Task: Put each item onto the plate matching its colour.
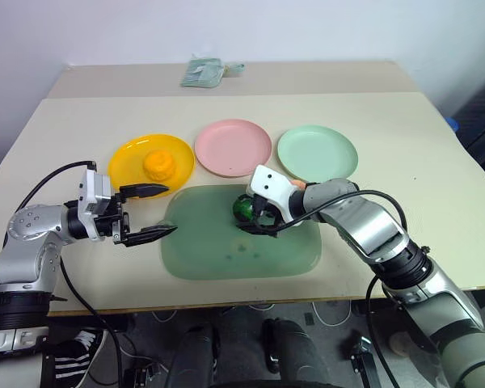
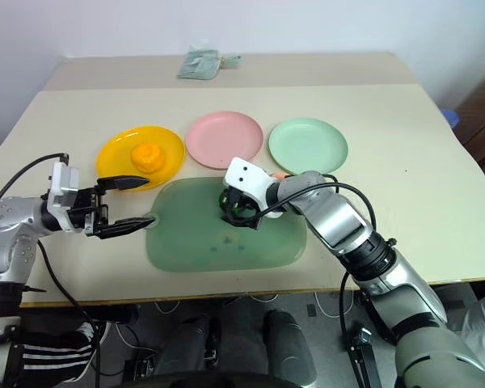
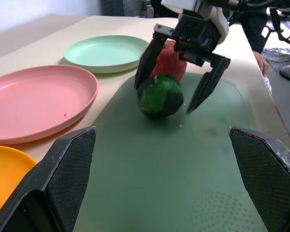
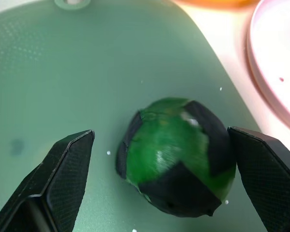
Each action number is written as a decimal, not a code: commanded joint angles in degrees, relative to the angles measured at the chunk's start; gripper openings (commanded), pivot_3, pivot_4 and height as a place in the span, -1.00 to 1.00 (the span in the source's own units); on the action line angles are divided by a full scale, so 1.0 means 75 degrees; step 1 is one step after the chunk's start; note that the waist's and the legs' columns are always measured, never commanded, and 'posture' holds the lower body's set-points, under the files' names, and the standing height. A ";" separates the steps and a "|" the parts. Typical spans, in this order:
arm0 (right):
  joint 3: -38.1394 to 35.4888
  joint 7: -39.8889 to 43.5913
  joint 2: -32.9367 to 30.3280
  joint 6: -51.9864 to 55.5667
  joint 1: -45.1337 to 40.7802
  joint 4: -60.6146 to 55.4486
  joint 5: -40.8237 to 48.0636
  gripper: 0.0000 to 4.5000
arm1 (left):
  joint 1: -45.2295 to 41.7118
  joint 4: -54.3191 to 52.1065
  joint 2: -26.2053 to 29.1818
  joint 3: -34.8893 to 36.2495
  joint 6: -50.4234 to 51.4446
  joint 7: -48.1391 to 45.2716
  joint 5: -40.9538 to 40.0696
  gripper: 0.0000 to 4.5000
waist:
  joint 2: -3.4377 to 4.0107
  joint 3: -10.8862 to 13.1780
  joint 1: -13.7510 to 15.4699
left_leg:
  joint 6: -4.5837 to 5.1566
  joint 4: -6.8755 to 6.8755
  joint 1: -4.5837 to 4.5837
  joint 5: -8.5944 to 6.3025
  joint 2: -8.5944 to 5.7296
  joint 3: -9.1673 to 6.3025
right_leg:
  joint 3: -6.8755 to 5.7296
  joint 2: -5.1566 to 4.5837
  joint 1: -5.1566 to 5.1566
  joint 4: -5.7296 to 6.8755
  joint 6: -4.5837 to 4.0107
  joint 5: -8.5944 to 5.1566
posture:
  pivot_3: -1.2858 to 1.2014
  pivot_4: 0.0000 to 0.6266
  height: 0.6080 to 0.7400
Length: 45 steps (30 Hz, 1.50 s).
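On the mat: green-and-black ball (image 4: pixel 176 154), faceted, roundish, no clear long axis, resting on smooth green mat (image 1: pixel 226 255)
Right gripper (image 1: pixel 257 217): fingers spread, straddling the ball
Left gripper (image 1: pixel 149 212): spread, holding nothing
Yellow plate (image 1: pixel 129 158): orange fruit (image 1: pixel 158 164) sits on it

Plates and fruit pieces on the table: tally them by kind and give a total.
Plates: 3, namely yellow plate, pink plate, mint plate.
Round pieces: 3, namely orange fruit, red apple, green-and-black ball.
Total: 6.
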 commanded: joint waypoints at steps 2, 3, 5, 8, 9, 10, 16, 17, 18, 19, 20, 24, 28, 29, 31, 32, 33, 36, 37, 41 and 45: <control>-0.0016 0.0094 0.0066 -0.0288 0.0015 0.0042 -0.0140 0.76 | 0.0017 -0.0221 0.0073 0.0225 -0.0059 0.0018 -0.0170 1.00 | 0.0000 0.0000 0.0001 | 0.0000 0.0000 0.0000 0.0000 0.0000 0.0000 | 0.0000 0.0000 0.0000 0.0001 0.0000 0.0000 | 0.03 -0.52 0.91; -0.0017 0.0102 0.0075 -0.0318 0.0026 0.0053 -0.0162 0.59 | -0.0002 -0.0205 0.0076 0.0224 -0.0057 0.0026 -0.0172 1.00 | 0.0000 0.0000 0.0000 | 0.0000 0.0001 0.0000 0.0000 0.0000 0.0000 | 0.0000 0.0000 0.0000 0.0001 0.0000 0.0000 | 0.03 -0.52 0.91; -0.0018 0.0079 0.0055 -0.0407 0.0039 0.0053 -0.0276 0.21 | -0.0025 -0.0190 0.0082 0.0228 -0.0053 0.0038 -0.0179 1.00 | 0.0000 0.0000 0.0000 | 0.0000 0.0001 0.0001 0.0000 0.0000 0.0000 | 0.0000 0.0001 0.0000 0.0003 0.0000 0.0000 | 0.03 -0.52 0.91; -0.0178 0.0123 0.0071 -0.0346 0.0024 0.0016 -0.0239 0.21 | -0.0045 -0.0174 0.0077 0.0248 -0.0021 0.0074 -0.0205 1.00 | 0.0000 0.0000 0.0002 | 0.0000 0.0001 0.0001 0.0000 0.0000 0.0000 | 0.0000 0.0002 0.0000 0.0004 0.0000 0.0000 | 0.03 -0.52 0.91; -0.0279 0.0163 0.0087 -0.0271 0.0000 -0.0052 -0.0146 0.21 | -0.0051 -0.0164 0.0069 0.0242 -0.0024 0.0088 -0.0200 1.00 | 0.0000 0.0000 0.0002 | 0.0000 0.0001 0.0000 0.0000 0.0000 0.0000 | 0.0000 0.0001 0.0000 0.0003 0.0000 0.0000 | 0.03 -0.52 0.91; -0.0437 0.0190 0.0129 -0.0154 -0.0042 -0.0127 -0.0005 0.21 | -0.0063 -0.0150 0.0049 0.0242 -0.0031 0.0127 -0.0196 1.00 | 0.0000 0.0000 0.0003 | 0.0000 0.0001 0.0000 0.0000 0.0000 0.0000 | 0.0000 0.0001 0.0000 0.0003 0.0000 0.0000 | 0.03 -0.52 0.91; -0.2306 -0.0002 0.0472 0.0344 -0.0762 0.0167 0.1018 0.21 | -0.0531 0.0066 -0.0312 0.0378 0.0233 0.0971 -0.0345 1.00 | 0.0001 0.0001 0.0018 | 0.0000 0.0003 0.0001 0.0000 0.0000 -0.0001 | 0.0000 0.0001 0.0001 0.0009 0.0001 0.0001 | 0.03 -0.52 0.91; -0.2586 -0.0212 0.0484 0.0343 -0.0951 0.0550 0.0976 0.21 | -0.0663 0.0116 -0.0413 0.0392 0.0303 0.1241 -0.0306 1.00 | 0.0000 0.0000 0.0021 | -0.0001 0.0009 0.0000 0.0001 0.0000 -0.0002 | 0.0000 0.0001 0.0001 0.0014 0.0007 0.0004 | 0.03 -0.52 0.91; -0.2857 -0.0459 0.0500 0.0266 -0.1142 0.1004 0.0917 0.21 | -0.0760 0.0133 -0.0510 0.0363 0.0312 0.1511 -0.0181 1.00 | 0.0000 0.0000 0.0035 | -0.0001 0.0012 0.0001 0.0002 0.0000 -0.0003 | -0.0001 0.0001 0.0002 0.0015 0.0008 0.0006 | 0.03 -0.52 0.91; -0.3031 -0.0640 0.0504 0.0169 -0.1269 0.1348 0.0864 0.21 | -0.0803 0.0112 -0.0568 0.0315 0.0341 0.1718 -0.0058 1.00 | -0.0004 -0.0002 0.0042 | -0.0003 0.0013 0.0005 0.0003 -0.0003 -0.0004 | -0.0001 -0.0001 0.0010 0.0014 0.0011 0.0008 | 0.03 -0.52 0.91; -0.3100 -0.0824 0.0434 -0.0153 -0.1350 0.1699 0.0670 0.21 | -0.0813 0.0043 -0.0630 0.0267 0.0413 0.1840 -0.0036 1.00 | -0.0011 -0.0007 0.0037 | -0.0003 0.0015 0.0007 0.0003 -0.0004 -0.0005 | -0.0002 -0.0003 0.0015 0.0012 0.0012 0.0009 | 0.03 -0.52 0.91; -0.3502 -0.1633 0.0361 -0.0959 -0.1640 0.2971 0.0168 0.21 | -0.0723 -0.0385 -0.0859 0.0078 0.0544 0.2105 -0.0071 1.00 | -0.0012 -0.0008 0.0012 | 0.0001 0.0004 0.0004 0.0001 -0.0007 0.0000 | 0.0001 -0.0006 0.0013 -0.0003 0.0013 0.0008 | 0.03 -0.52 0.91; -0.3280 -0.1984 0.0213 -0.1961 -0.1565 0.3918 -0.0473 0.21 | -0.0701 -0.0508 -0.0866 -0.0011 0.0788 0.2226 -0.0065 1.00 | -0.0007 -0.0005 -0.0011 | 0.0001 -0.0005 -0.0007 0.0001 -0.0005 0.0004 | 0.0006 -0.0006 -0.0007 0.0000 0.0013 0.0008 | 0.03 -0.52 0.91; -0.3210 -0.2114 0.0209 -0.2260 -0.1528 0.4155 -0.0658 0.21 | -0.0704 -0.0525 -0.0848 -0.0036 0.0795 0.2249 -0.0032 1.00 | -0.0007 -0.0005 -0.0027 | 0.0001 -0.0006 -0.0006 0.0001 -0.0004 0.0004 | 0.0006 -0.0004 -0.0007 0.0001 0.0013 0.0009 | 0.03 -0.52 0.91; -0.3227 -0.2346 0.0306 -0.2583 -0.1509 0.4591 -0.0822 0.21 | -0.0710 -0.0582 -0.0829 -0.0081 0.0762 0.2256 0.0016 1.00 | -0.0007 -0.0005 -0.0042 | 0.0000 -0.0005 -0.0003 0.0002 -0.0002 0.0005 | 0.0009 -0.0001 -0.0006 0.0005 0.0013 0.0008 | 0.03 -0.52 0.91; -0.3212 -0.2423 0.0338 -0.2703 -0.1502 0.4770 -0.0906 0.21 | -0.0721 -0.0608 -0.0839 -0.0081 0.0765 0.2269 0.0008 1.00 | -0.0007 -0.0005 -0.0041 | 0.0000 -0.0005 0.0000 0.0002 -0.0002 0.0007 | 0.0011 0.0000 -0.0006 0.0009 0.0013 0.0008 | 0.03 -0.52 0.91; -0.3180 -0.2455 0.0363 -0.2852 -0.1478 0.4906 -0.0979 0.21 | -0.0734 -0.0621 -0.0844 -0.0078 0.0780 0.2279 0.0000 1.00 | -0.0007 -0.0005 -0.0036 | -0.0001 -0.0004 0.0001 0.0003 -0.0002 0.0007 | 0.0011 0.0000 -0.0005 0.0011 0.0013 0.0008 | 0.03 -0.52 0.91; -0.3162 -0.2508 0.0430 -0.3070 -0.1420 0.5075 -0.1109 0.62 | -0.0732 -0.0635 -0.0835 -0.0064 0.0791 0.2288 0.0002 1.00 | -0.0006 -0.0004 -0.0033 | -0.0003 -0.0002 0.0001 0.0004 -0.0002 0.0007 | 0.0012 0.0001 -0.0005 0.0012 0.0013 0.0009 | 0.03 -0.52 0.91; -0.3187 -0.2486 0.0453 -0.3077 -0.1411 0.5048 -0.1094 0.80 | -0.0723 -0.0642 -0.0817 -0.0066 0.0811 0.2278 0.0002 1.00 | -0.0006 -0.0004 -0.0031 | -0.0003 -0.0002 0.0000 0.0003 -0.0002 0.0007 | 0.0013 0.0000 -0.0005 0.0012 0.0013 0.0009 | 0.03 -0.52 0.91; -0.3243 -0.2403 0.0425 -0.3523 -0.1436 0.4785 -0.1157 0.97 | -0.0669 -0.0712 -0.0726 -0.0078 0.0957 0.2227 -0.0019 1.00 | -0.0005 -0.0004 -0.0025 | -0.0003 -0.0003 -0.0001 0.0003 -0.0003 0.0007 | 0.0013 -0.0002 -0.0005 0.0010 0.0013 0.0009 | 0.03 -0.52 0.91; -0.3801 -0.0718 0.0520 -0.1735 -0.1119 0.2698 0.0927 0.97 | -0.0595 -0.0958 -0.0667 -0.0015 0.1178 0.1951 -0.0320 1.00 | -0.0003 -0.0003 -0.0018 | -0.0003 -0.0003 -0.0001 0.0003 -0.0002 0.0006 | 0.0012 0.0000 -0.0005 0.0011 0.0013 0.0009 | 0.03 -0.52 0.91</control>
